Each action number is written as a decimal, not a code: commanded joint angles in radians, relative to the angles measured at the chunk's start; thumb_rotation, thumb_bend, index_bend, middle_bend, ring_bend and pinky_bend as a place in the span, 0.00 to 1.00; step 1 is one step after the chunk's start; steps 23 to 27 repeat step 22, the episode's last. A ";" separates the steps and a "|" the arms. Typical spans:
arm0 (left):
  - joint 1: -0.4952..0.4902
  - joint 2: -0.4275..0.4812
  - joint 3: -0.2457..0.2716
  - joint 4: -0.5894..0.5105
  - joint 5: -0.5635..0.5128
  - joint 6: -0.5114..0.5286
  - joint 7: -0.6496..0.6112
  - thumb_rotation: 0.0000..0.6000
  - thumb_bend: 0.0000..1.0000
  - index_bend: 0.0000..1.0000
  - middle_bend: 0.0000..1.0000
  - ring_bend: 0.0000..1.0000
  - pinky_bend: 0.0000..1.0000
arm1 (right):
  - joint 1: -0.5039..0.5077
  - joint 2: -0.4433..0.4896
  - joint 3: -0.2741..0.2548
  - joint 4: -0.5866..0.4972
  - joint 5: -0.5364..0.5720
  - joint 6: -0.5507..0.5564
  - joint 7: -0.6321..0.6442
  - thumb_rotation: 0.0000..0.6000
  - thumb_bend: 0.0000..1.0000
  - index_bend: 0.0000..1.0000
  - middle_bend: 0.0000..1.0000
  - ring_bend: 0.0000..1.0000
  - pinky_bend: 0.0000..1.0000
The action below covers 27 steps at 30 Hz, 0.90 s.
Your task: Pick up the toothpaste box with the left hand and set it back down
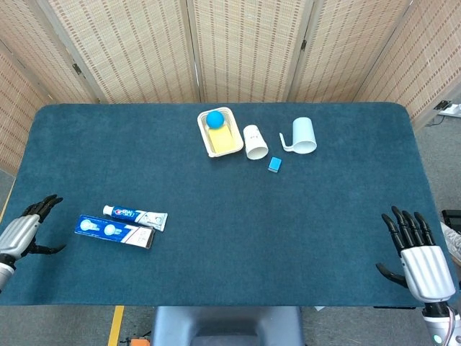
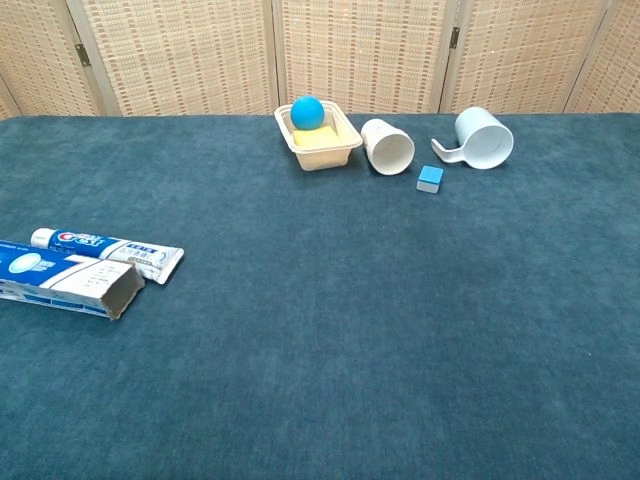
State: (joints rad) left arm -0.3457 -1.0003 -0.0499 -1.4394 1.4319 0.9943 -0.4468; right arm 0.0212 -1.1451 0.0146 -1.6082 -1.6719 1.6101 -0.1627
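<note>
- Toothpaste box flat on bench, near left edge — toothpaste tube just beside it.
- Left hand empty, fingers apart, clear of box.
- Right hand empty, fingers spread.

A deep teal, felt-like cloth covers the whole desk. On it the long cardboard toothpaste box is bright blue with white round marks and a white and grey end panel. Just beside it the soft toothpaste tube is white with a blue band and a small red logo. The shallow plastic tray is cream, the block in it pale yellow, and the round ball in it is vivid blue. The paper cup is white, the handled mug a very pale bluish white, and the small cube sky blue. The left robot hand is silver-grey with black fingers; the right robot hand is likewise silver with black fingers. The folding screen behind is woven straw-beige in pale frames.
</note>
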 commanded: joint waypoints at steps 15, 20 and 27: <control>0.314 -0.168 0.046 -0.086 0.143 0.679 0.518 1.00 0.23 0.01 0.00 0.00 0.00 | 0.005 0.017 0.033 -0.016 0.093 -0.041 0.019 1.00 0.13 0.00 0.00 0.00 0.00; 0.308 -0.162 0.045 -0.091 0.136 0.648 0.518 1.00 0.23 0.01 0.00 0.00 0.00 | 0.004 0.017 0.027 -0.022 0.086 -0.041 0.009 1.00 0.13 0.00 0.00 0.00 0.00; 0.303 -0.155 0.046 -0.094 0.131 0.628 0.506 1.00 0.23 0.01 0.00 0.00 0.00 | 0.004 0.016 0.027 -0.023 0.086 -0.041 0.006 1.00 0.13 0.00 0.00 0.00 0.00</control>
